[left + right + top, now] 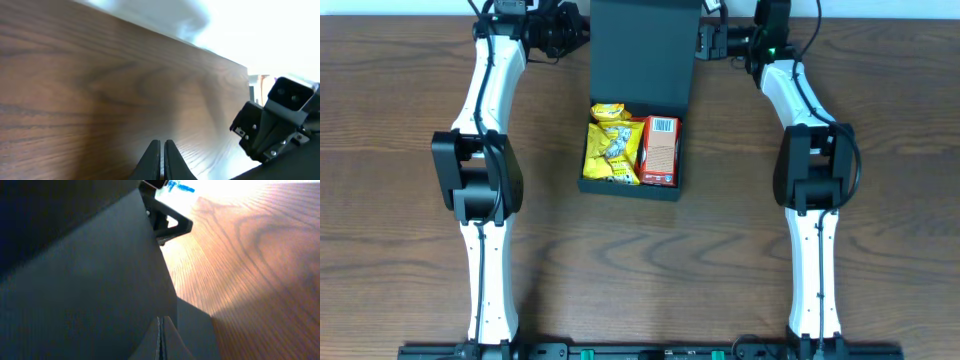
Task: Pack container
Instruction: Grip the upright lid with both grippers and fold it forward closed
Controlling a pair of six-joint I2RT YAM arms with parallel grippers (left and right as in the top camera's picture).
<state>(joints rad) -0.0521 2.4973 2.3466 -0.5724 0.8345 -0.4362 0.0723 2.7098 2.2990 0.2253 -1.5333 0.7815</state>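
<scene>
Wood-grain table (pixel 380 200). Matte black container (pixel 630 187) sits mid-table toward the far edge, flap lid (pixel 642 50) raised open behind it. Both arms reach forward, forearms angling inward to flank the lid. Left gripper (pixel 583 38) pressed together, just left of the lid. Right gripper (pixel 703 42) pressed together at the lid's right edge. Inside, side by side: yellow snack packet (pixel 610 148), red-orange carton (pixel 658 152).

We find the container (pixel 630 189) on the table (pixel 400 150), its lid (pixel 642 55) standing up behind it; inside, a snack bag (pixel 610 148) lies left of a carton (pixel 660 152), touching it
</scene>
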